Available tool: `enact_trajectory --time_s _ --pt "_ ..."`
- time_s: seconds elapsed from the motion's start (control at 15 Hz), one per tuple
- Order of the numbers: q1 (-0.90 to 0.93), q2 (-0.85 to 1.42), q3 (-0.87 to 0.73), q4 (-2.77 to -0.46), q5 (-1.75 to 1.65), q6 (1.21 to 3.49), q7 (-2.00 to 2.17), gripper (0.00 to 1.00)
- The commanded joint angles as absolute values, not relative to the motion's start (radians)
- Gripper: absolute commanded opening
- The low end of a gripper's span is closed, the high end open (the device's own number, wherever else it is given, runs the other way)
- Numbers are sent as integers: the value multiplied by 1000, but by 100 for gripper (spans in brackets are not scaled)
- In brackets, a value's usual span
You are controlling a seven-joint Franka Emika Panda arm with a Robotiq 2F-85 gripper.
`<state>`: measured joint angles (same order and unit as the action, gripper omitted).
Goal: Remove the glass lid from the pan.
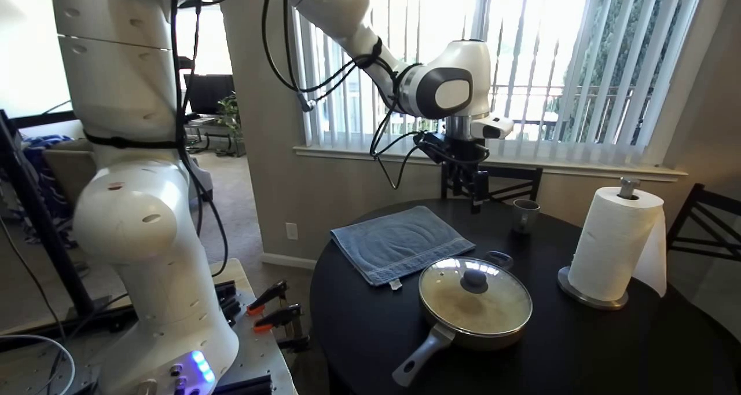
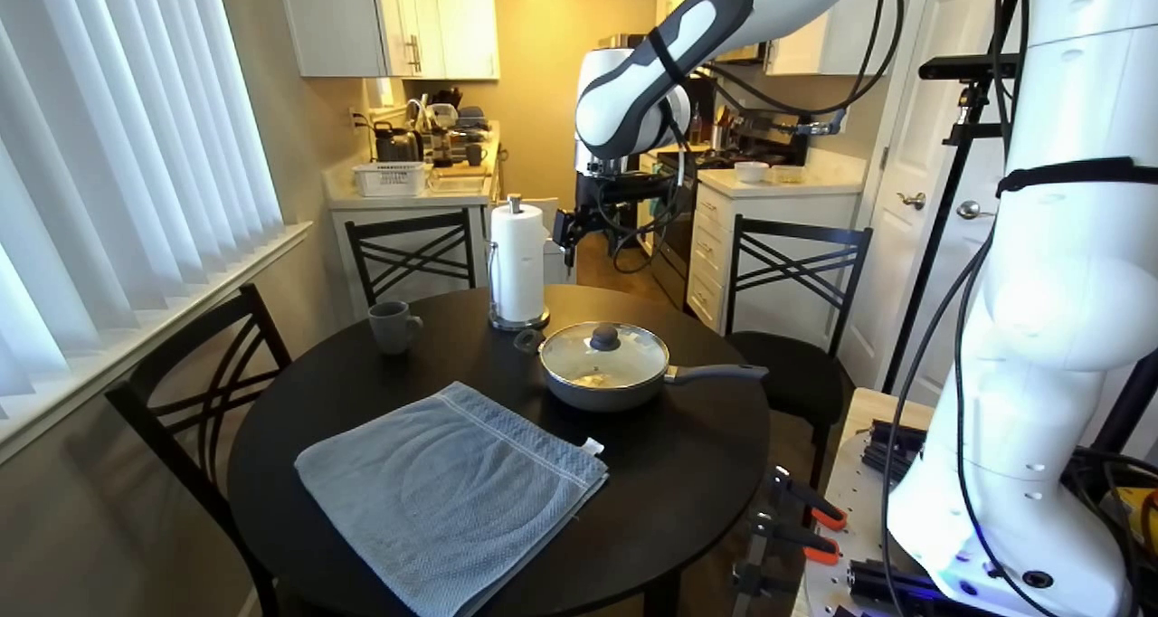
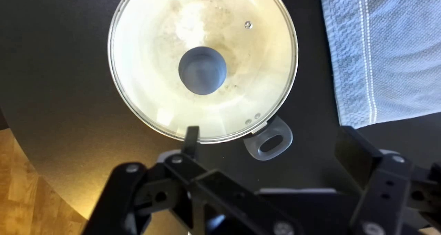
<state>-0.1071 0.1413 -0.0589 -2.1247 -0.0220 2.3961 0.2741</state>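
The glass lid lies flat on the pan on the table; both also show in an exterior view, the lid and the pan. The lid has a metal rim and a dark round centre knob. The pan's long grey handle points toward the robot's side, and a small loop handle sits opposite. My gripper is open and empty, with its fingers wide apart. It hangs well above the table, off to the loop-handle side of the lid, touching nothing; it shows in both exterior views.
A folded blue-grey cloth lies beside the pan. A grey mug and a paper towel roll on a metal stand are also on the dark round table. Chairs stand around it, and a window is behind.
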Motion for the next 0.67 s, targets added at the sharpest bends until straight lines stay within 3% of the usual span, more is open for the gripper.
enact_trajectory --time_s 0.0,0.6 --pt "-92 141 -75 -2123 -18 2394 271 100" --pt "-125 240 -110 -2142 49 2439 208 100"
